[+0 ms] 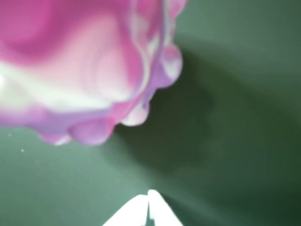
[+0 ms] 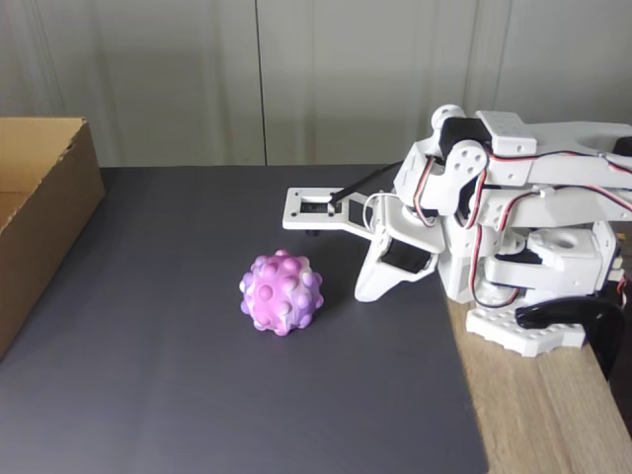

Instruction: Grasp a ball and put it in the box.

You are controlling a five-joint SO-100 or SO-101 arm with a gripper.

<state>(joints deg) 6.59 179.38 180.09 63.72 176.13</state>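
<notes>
A dark grey mat (image 2: 197, 395) covers most of the table, with bare pale wood (image 2: 533, 415) showing at its right edge in the fixed view. At the far left sits the large brown corrugated cardboard box (image 2: 44, 227), open at the top and well apart from everything else. The white, folded robot arm (image 2: 513, 217) crouches at the right, its gripper (image 2: 367, 288) held nearly level low over the mat; in the wrist view the white fingertips (image 1: 153, 202) meet at a point, so the fingers look closed on nothing. Between arm and box, just beside the gripper, lies the fist-sized bumpy ball (image 2: 281, 292), mottled purple, pink and white — free on the mat. It looks soft and light; the bumps should give grip. A hold across its middle seems best — pinching a single bump would likely slip.
</notes>
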